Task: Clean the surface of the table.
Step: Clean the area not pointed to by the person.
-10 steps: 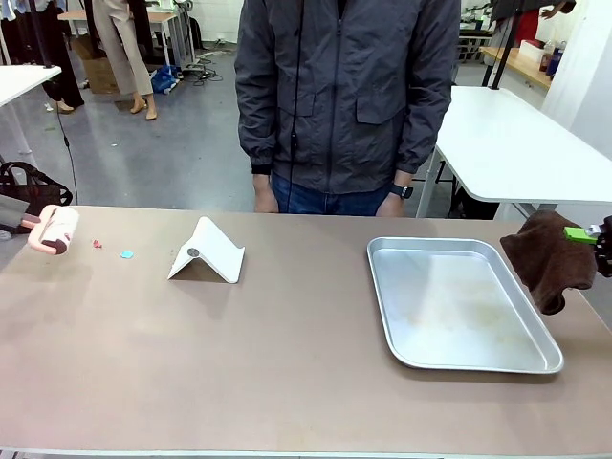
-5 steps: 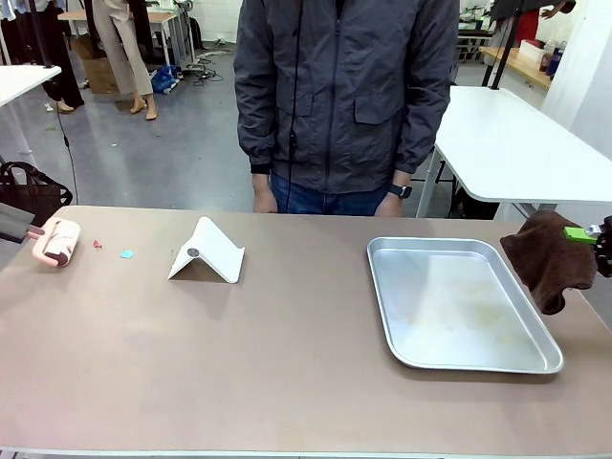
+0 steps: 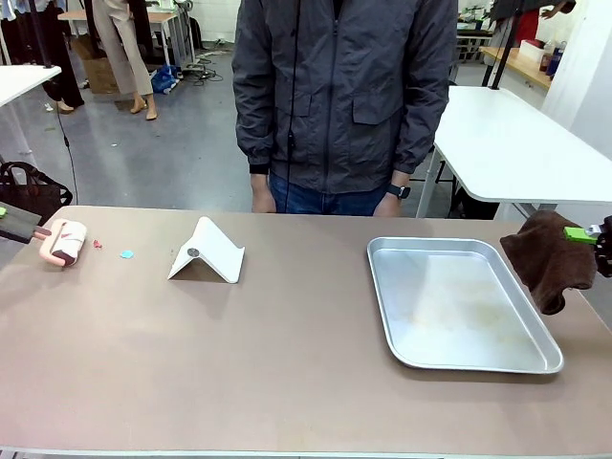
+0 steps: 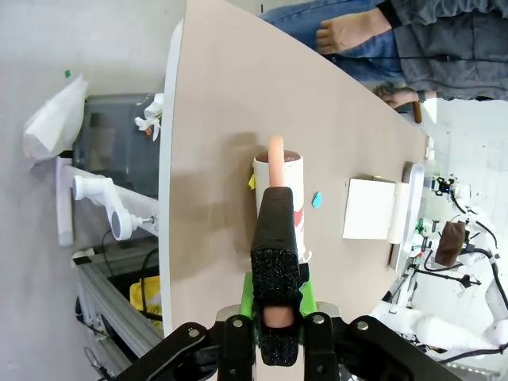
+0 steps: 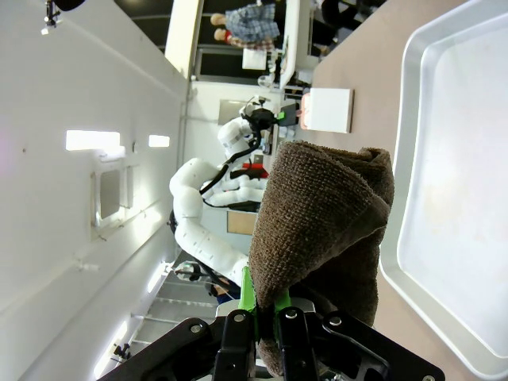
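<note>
Left tool [image 4: 278,305] clamped on lint roller [image 3: 65,241] handle, right tool [image 5: 266,305] pinching brown cloth [image 3: 550,258]; tilted roller could skip scraps [image 3: 126,253] on table [image 3: 287,354] left.

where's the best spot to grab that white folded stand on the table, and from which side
Probably best to take the white folded stand by its raised fold, coming straight down from above with one finger on each sloping face. It sits tent-like on the table, so its lower edges lie flat against the top while the fold stands free.
</note>
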Tool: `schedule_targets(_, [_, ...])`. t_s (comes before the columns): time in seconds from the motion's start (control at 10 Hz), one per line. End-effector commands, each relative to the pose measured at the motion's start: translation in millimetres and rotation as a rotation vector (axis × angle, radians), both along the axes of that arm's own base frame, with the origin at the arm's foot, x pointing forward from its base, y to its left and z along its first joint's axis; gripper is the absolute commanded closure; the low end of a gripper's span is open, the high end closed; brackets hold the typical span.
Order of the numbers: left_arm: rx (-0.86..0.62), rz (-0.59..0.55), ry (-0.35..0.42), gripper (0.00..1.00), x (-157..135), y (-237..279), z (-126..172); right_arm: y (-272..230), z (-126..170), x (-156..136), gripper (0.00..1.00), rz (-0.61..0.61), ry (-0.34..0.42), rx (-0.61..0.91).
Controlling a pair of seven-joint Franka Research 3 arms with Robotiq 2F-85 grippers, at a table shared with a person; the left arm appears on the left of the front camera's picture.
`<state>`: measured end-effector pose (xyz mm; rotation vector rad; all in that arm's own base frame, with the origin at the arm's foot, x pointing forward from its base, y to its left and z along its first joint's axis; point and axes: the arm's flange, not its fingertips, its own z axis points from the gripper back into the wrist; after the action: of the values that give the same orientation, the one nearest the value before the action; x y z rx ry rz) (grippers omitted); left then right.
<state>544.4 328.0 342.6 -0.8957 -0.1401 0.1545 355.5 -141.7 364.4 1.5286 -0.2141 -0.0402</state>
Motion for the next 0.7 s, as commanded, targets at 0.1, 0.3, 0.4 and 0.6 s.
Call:
schedule_targets(0.1, [0.06, -0.01, 0.074, 0.78, 8, -18, -12, -1, 5, 0, 0.91, -0.003, -0.012, 0.019])
schedule_targets(0.3, [0.07, -0.012, 0.088, 0.78, 14, -37, -13, -1, 5, 0, 0.91, -0.003, -0.012, 0.019])
schedule_targets(0.4, [0.07, -0.017, 0.094, 0.78, 19, -48, -13, -1, 5, 0, 0.91, -0.003, -0.012, 0.019])
schedule_targets(0.6, [0.07, -0.021, 0.109, 0.78, 27, -66, -10, -1, 5, 0, 0.91, -0.003, -0.012, 0.019])
